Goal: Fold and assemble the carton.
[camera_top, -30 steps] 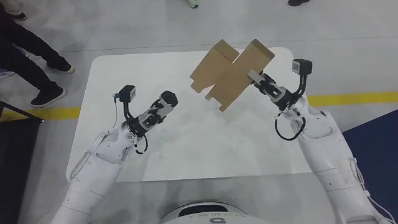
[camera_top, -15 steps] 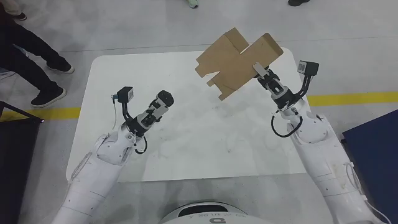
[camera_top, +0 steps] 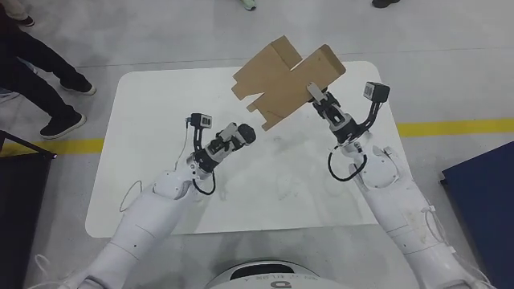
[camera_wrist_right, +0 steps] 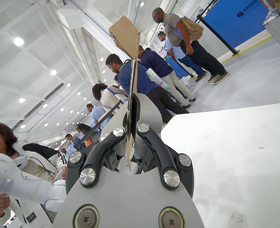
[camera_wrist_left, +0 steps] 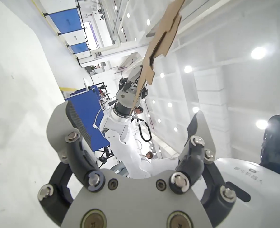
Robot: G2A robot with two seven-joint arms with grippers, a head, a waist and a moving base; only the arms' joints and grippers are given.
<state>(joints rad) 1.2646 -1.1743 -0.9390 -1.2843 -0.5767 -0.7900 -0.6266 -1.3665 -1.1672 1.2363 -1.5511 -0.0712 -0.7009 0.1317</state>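
A flat brown cardboard carton point(camera_top: 285, 80) is held up in the air over the far right part of the white table point(camera_top: 161, 112). My right gripper point(camera_top: 315, 94) is shut on its near right edge; in the right wrist view the carton point(camera_wrist_right: 127, 36) rises edge-on from between the closed fingers point(camera_wrist_right: 144, 110). My left gripper point(camera_top: 243, 134) is open and holds nothing, above the middle of the table, a little short of and below the carton. From the left wrist camera, the carton point(camera_wrist_left: 162, 39) hangs edge-on beyond the open fingers point(camera_wrist_left: 68, 119).
The table's near and left parts are bare white surface. Several people stand on the floor beyond the far and left edges. A yellow floor line point(camera_top: 458, 127) runs past the right side.
My left arm has swung to the right and down, toward the carton. The right gripper has shifted the carton left and slightly nearer the table's middle.
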